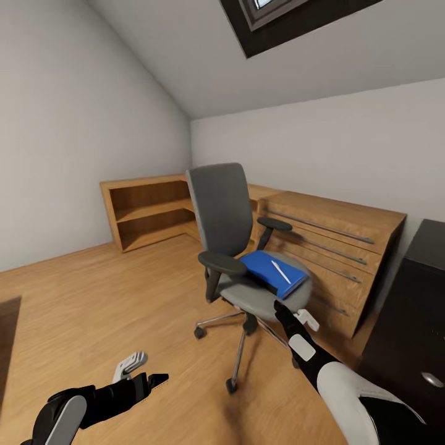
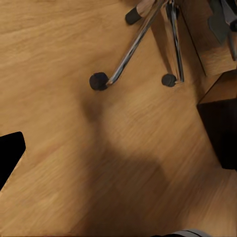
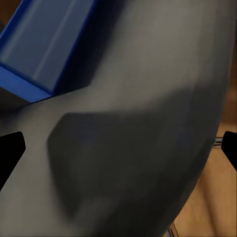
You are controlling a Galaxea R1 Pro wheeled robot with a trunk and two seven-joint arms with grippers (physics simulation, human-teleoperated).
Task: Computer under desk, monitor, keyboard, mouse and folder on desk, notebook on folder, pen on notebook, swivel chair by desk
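The swivel chair [image 1: 232, 247] stands mid-room on the wood floor, its grey back turned to the left. On its seat lies the blue folder [image 1: 272, 272] with the white pen [image 1: 280, 272] on top. My right gripper [image 1: 292, 312] hovers open at the seat's front edge, just short of the folder. The right wrist view has that gripper [image 3: 118, 148] spread wide over the grey seat [image 3: 148, 123], with the folder's corner [image 3: 44, 44] ahead. My left gripper [image 1: 145, 369] hangs open low over the floor, left of the chair's base. The black desk's drawer unit [image 1: 420, 321] is at the right edge. The notebook is out of view.
A wooden dresser with long bar handles [image 1: 334, 247] stands behind the chair. A low wooden shelf [image 1: 148, 210] fills the far corner. The chair's chrome legs [image 2: 133, 44] and castors [image 2: 98, 81] spread over the floor near the black desk unit [image 2: 219, 128]. Open floor lies to the left.
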